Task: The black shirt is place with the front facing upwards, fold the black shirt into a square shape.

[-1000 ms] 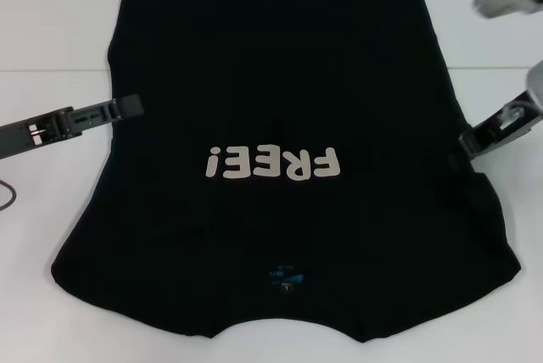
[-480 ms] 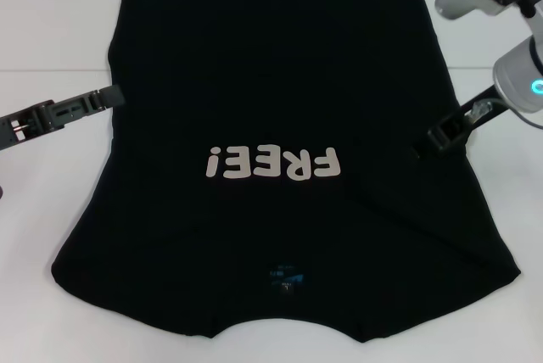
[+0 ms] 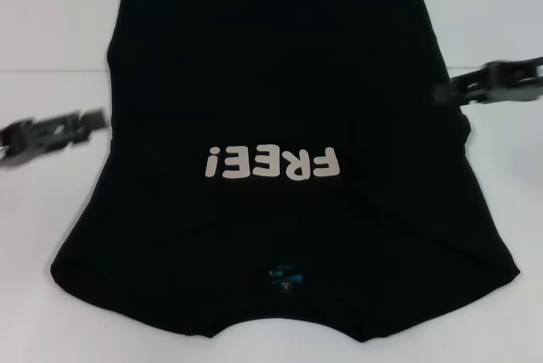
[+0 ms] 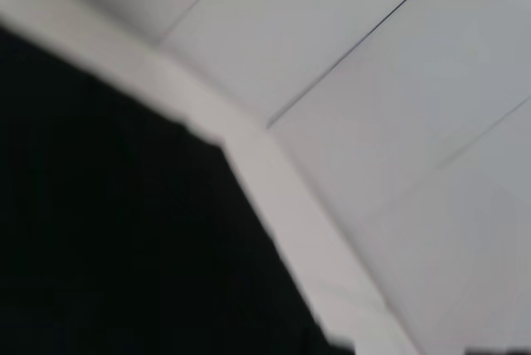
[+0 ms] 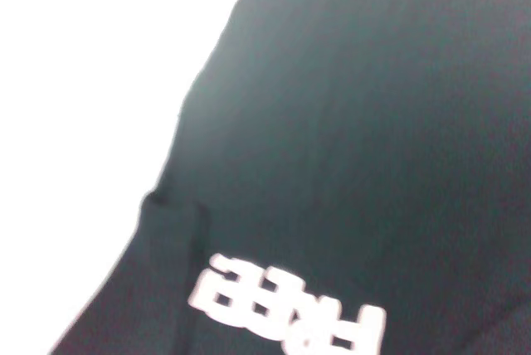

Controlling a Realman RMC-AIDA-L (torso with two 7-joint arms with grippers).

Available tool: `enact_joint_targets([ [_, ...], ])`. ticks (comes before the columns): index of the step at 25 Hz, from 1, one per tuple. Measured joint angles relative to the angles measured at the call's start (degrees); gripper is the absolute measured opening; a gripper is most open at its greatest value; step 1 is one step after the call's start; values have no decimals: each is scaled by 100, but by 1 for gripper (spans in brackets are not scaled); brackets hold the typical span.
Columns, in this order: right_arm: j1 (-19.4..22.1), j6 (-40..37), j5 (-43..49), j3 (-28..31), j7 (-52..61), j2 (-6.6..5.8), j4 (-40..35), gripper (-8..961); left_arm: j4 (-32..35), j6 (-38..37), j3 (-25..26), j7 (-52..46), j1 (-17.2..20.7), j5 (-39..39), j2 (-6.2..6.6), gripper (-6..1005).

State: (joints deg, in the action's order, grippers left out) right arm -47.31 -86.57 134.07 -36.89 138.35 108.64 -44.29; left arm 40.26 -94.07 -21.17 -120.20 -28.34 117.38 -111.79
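White desk (image 3: 51,210), pale wall behind. The black shirt (image 3: 280,83) lies flat, print up, sleeves folded in. Left gripper (image 3: 93,121) hovers at its left edge, right gripper (image 3: 445,92) at its right; grip blurred, can't tell.

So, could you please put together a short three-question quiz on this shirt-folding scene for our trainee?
1. True or false: the black shirt lies with its white print facing up.
2. Which end effector is beside the shirt's edge, farther from the robot: A) the left end effector, B) the right end effector?
3. Fill in: the small blue neck label is at the shirt's end ____ the robot.

Key: 1 true; 2 B; 3 nearest.
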Motion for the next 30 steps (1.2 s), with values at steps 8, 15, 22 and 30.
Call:
enact_joint_targets([
  [8, 286, -217, -778, 189, 45, -540, 643, 441, 318, -947, 102, -1395, 340, 1242, 365, 716],
  [15, 285, -49, -762, 210, 8, -450, 693, 438, 425, -666, 97, -1612, 420, 1908, 255, 712],
  [22, 280, -51, -761, 217, 34, -426, 700, 435, 406, -6, -53, -1604, 352, 2204, 55, 709],
  [30, 305, -39, -761, 261, 36, -429, 705, 431, 384, 378, -209, -1620, 297, 2218, 34, 600],
])
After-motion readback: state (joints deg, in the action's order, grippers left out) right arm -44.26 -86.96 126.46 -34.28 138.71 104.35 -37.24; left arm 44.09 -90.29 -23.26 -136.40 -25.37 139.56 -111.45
